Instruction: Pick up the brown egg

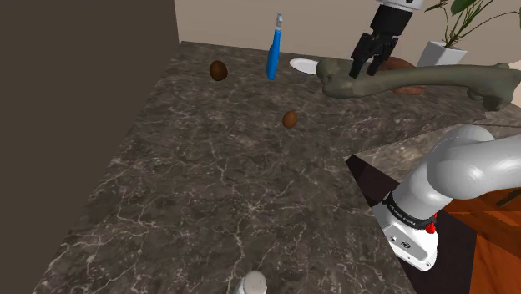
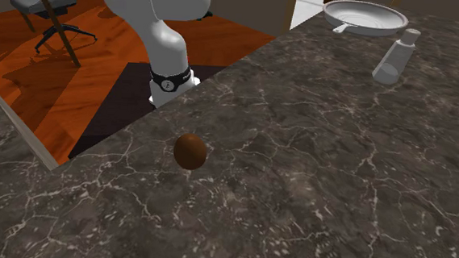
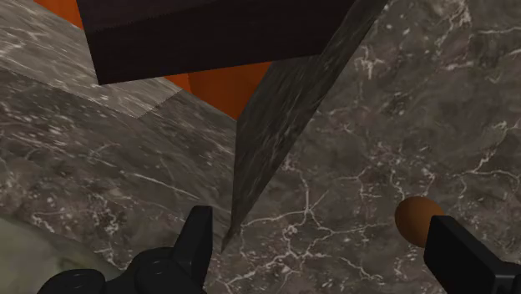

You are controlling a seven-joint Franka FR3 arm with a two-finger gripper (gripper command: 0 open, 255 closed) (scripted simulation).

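Note:
The brown egg (image 1: 289,119) lies on the dark marble counter (image 1: 217,192), a short way from the notch where the stand sits. It also rests near that counter edge in the second exterior view, brown egg (image 2: 190,151). My black gripper (image 1: 370,65) hangs high above the counter's far side, to the shoulder view's right of the egg, fingers pointing down and open. In the wrist view the gripper (image 3: 326,250) is open with nothing between its fingers. There the egg (image 3: 415,219) sits far below, just beside one fingertip (image 3: 455,250).
A darker egg-shaped thing (image 1: 218,70), a blue toothbrush (image 1: 273,50) and a white plate (image 1: 302,63) stand at the back. A long greenish bone (image 1: 417,79) lies under the gripper. A white bottle (image 2: 395,58) and pan (image 2: 365,16) sit at the counter's other end.

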